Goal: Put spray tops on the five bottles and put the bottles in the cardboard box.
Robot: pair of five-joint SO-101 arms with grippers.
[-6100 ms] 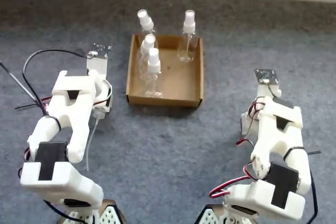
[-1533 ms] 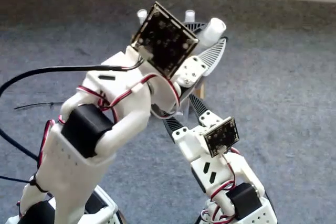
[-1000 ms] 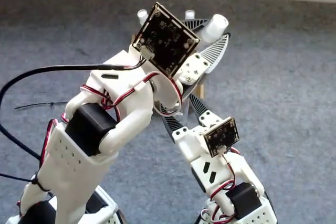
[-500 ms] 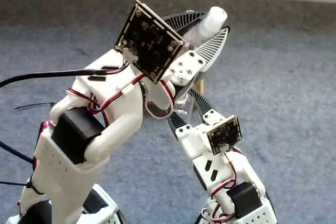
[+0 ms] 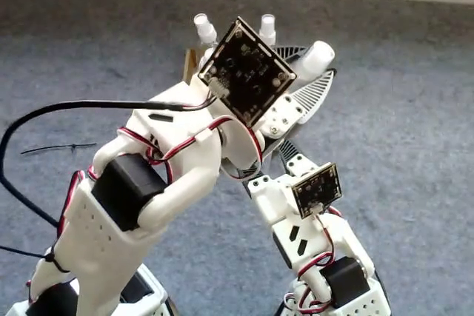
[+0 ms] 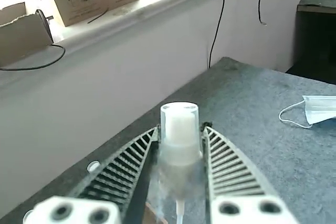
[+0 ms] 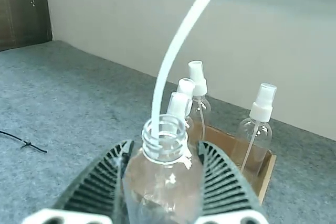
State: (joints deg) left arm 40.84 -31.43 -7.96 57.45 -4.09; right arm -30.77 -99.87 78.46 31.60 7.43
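Light soft, even; faint shadows on grey carpeted table (image 5: 400, 146); glints on clear plastic bottle (image 7: 163, 182); pale ledge (image 6: 157, 3) overexposed.

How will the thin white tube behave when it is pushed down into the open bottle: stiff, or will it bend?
The tube curves on its way down to the bottle, so it is probably flexible and may bow if pushed off-centre. It looks thin and light, so it likely follows wherever the spray top is tilted.

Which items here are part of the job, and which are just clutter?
Job:
- spray top, in left gripper
- open bottle, in right gripper
- capped bottles
- cardboard box

Lying about:
- face mask
- black cable tie
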